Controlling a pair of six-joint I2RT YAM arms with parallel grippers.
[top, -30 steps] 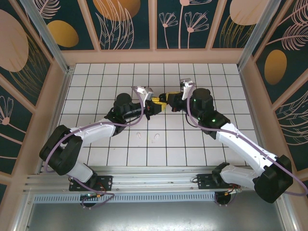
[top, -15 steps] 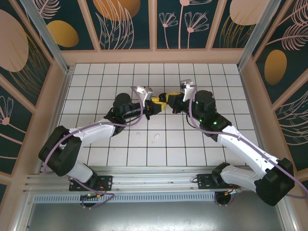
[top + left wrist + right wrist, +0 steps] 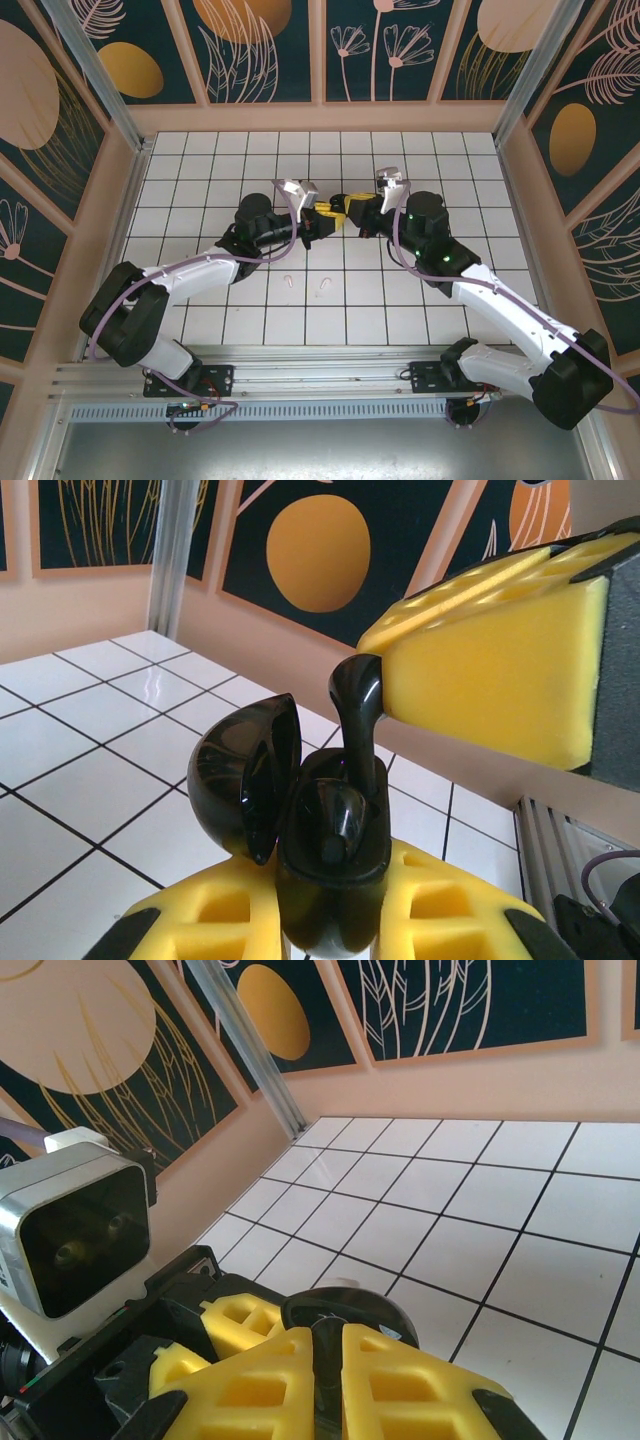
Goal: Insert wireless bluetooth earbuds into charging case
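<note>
1. Surface [image 3: 200,170]: white tiles. My left arm [image 3: 190,270] and right arm [image 3: 490,290] both reach to its middle and meet tip to tip.
2. Left gripper [image 3: 335,925]: clamped narrow on the charging case [image 3: 335,870]. It holds the case off the surface with the mouth up. The lid [image 3: 245,780] is swung open on the side away from my right gripper.
3. Right gripper [image 3: 328,1365]: nearly closed, pinching the black earbud [image 3: 358,710] by its head.
4. Key relation: the black earbud sits directly over the case mouth. Its long axis is upright, roughly in line with the well, and its lower end is already at or just inside the rim. The case is straight below my right gripper tips.
5. My read: the right gripper does the move while the left just holds. It's a short push along the stem axis, and any tilt risks jamming on the rim.
6. There's a glossy shape in the case beside the stem. Could be a seated bud, can't tell.
7. A white earbud [image 3: 288,281] and a second white earbud [image 3: 322,287] lie on the surface between my arms. They are on the base side of the grippers, well apart from the case.
</note>
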